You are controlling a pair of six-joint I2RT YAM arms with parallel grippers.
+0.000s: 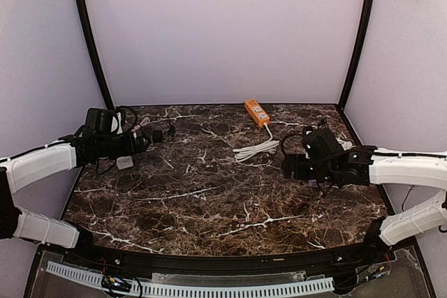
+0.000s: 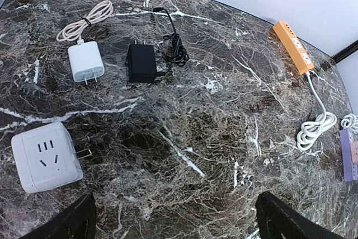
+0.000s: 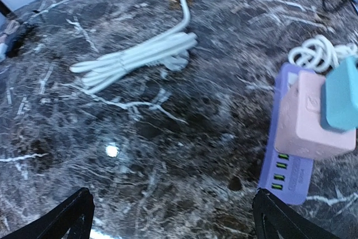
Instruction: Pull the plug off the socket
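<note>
1. Teal plastic marks the target: a teal plug [image 3: 342,98] sits in a pink adapter block [image 3: 310,118], which itself stands on a purple power strip [image 3: 288,177] at the right side of the marble-pattern tabletop [image 3: 168,138].
2. The right hand [image 3: 173,219] hovers with its fingers spread wide and nothing between them. The strip lies off to its right, outside the gap.
3. The left hand [image 2: 179,219] is likewise wide open and empty. It sits over the far left of the tabletop, well apart from the strip.
4. The plug looks light, rigid and smooth-sided, probably held only by the friction of its prongs.
5. The best hold appears to be across the teal body's two flat sides, followed by a straight pull away from the pink block.
6. The strip also looks light, so it may lift or slide with the pull unless the other hand pins it down. The pink block could come out together with the plug.
7. A coiled white cable [image 3: 316,51] lies just behind the plug and should trail along freely.
8. No brand name or lettering can be read. The pink block carries a faint emblem too blurred to make out, and the strip shows a row of small green ports.
</note>
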